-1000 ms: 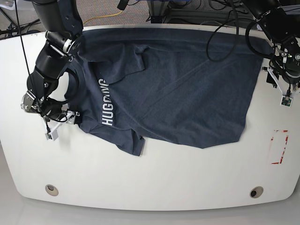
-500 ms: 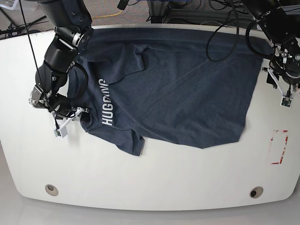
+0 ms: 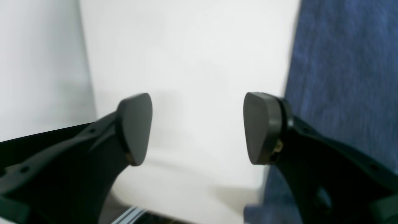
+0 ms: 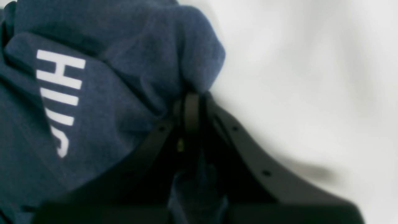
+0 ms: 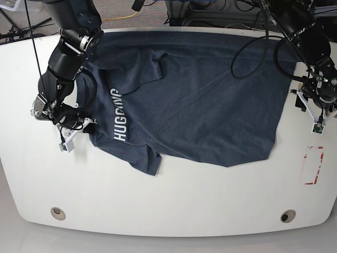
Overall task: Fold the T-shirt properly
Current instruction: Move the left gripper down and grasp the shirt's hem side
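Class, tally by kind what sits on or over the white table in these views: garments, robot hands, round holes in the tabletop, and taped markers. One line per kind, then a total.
T-shirt: 1
Robot hands: 2, the right hand and the left hand
Round holes in the table: 2, one and another
Red-and-white taped marker: 1
Total: 6

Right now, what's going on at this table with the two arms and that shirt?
A two-armed robot is starting to fold a navy T-shirt spread on a white table. The right tool is shut on a bunch of cloth at the shirt's edge near the white "HUGGING" lettering. The left tool hangs open over bare table beside the shirt's opposite edge, holding nothing. No neat fold is made yet.
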You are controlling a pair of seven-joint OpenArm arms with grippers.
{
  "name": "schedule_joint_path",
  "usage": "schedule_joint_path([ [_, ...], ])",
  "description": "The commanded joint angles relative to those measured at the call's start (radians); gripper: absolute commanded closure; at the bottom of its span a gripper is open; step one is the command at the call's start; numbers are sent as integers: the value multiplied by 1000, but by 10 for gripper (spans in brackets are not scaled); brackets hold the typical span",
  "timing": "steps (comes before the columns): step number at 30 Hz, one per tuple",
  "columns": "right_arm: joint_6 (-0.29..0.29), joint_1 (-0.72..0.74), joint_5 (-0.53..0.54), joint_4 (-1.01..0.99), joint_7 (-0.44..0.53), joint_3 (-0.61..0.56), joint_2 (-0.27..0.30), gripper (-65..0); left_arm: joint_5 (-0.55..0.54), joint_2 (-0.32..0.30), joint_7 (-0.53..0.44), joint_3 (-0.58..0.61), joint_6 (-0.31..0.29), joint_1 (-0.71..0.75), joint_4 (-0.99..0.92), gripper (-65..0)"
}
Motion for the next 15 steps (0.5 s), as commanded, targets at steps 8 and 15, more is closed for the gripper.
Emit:
schedule_joint_path([
  [8,1,27,11,20,8,0,23,0,-4,-12,-15,3,2,-206,-215,-438],
  [15,1,27,11,20,8,0,20,0,-7,13,-18,17,2,-299,-385,-582],
])
